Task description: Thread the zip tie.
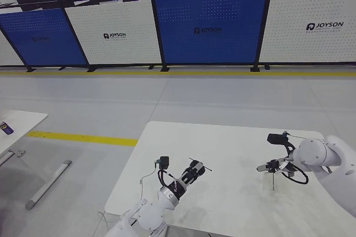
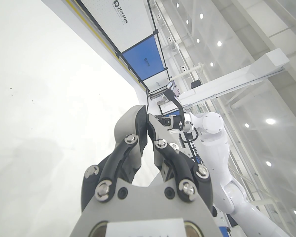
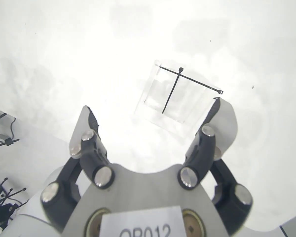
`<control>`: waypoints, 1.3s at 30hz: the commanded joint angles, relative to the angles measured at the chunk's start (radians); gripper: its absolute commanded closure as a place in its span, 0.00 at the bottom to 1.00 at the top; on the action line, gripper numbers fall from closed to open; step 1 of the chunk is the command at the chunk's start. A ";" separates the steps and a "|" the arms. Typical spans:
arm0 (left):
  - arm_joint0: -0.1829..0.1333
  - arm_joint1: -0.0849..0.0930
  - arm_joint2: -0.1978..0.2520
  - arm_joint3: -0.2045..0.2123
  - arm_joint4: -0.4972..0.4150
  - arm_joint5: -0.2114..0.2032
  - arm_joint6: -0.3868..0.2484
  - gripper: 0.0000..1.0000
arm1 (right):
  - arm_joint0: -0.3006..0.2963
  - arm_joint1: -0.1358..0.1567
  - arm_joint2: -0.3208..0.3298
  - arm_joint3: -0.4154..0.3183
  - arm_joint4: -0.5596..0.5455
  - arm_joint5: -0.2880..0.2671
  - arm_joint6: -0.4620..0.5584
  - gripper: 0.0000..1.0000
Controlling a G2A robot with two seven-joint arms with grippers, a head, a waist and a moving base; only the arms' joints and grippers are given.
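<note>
The right claw [image 3: 153,109] hung spread wide, with nothing between its fingers. Just ahead of it, on a clear block [image 3: 187,104] resting on the table [image 3: 64,50], lay the zip tie [image 3: 197,82]. Its long axis ran nearly along the line from finger to finger, and its small head sat just past one fingertip. A second tie [image 3: 172,89] crossed it, head at the crossing and tail pointing back toward the claw; whether it was threaded I could not tell. The left claw [image 2: 147,122], well apart, was pressed together on a thin black strip [image 1: 200,165]. The right arm was plainly nearer. I judged its wrist would need turning to pinch across the zip tie.
</note>
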 commanded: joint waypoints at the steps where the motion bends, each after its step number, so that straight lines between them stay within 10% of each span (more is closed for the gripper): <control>1: 0.000 0.000 0.000 0.000 0.000 0.000 0.000 1.00 | -0.006 0.000 -0.004 -0.008 -0.027 -0.003 0.003 0.00; 7: 0.000 0.000 0.000 0.000 0.000 0.000 0.000 1.00 | -0.003 -0.007 -0.013 -0.037 -0.086 0.038 0.041 0.00; 10: 0.000 0.000 0.000 0.000 0.000 0.000 0.000 1.00 | -0.007 -0.010 -0.004 -0.027 -0.087 0.062 0.038 0.51; 11: 0.000 0.000 0.000 0.000 0.000 0.000 0.000 1.00 | -0.007 -0.011 -0.003 -0.025 -0.092 0.076 0.040 0.53; 26: 0.000 0.000 0.000 0.000 0.000 0.000 0.000 1.00 | -0.016 -0.024 0.012 -0.009 -0.161 0.149 0.102 0.63; 39: 0.000 0.000 0.000 0.000 0.000 0.000 0.000 1.00 | 0.048 -0.107 -0.051 0.136 -0.178 0.149 0.156 0.69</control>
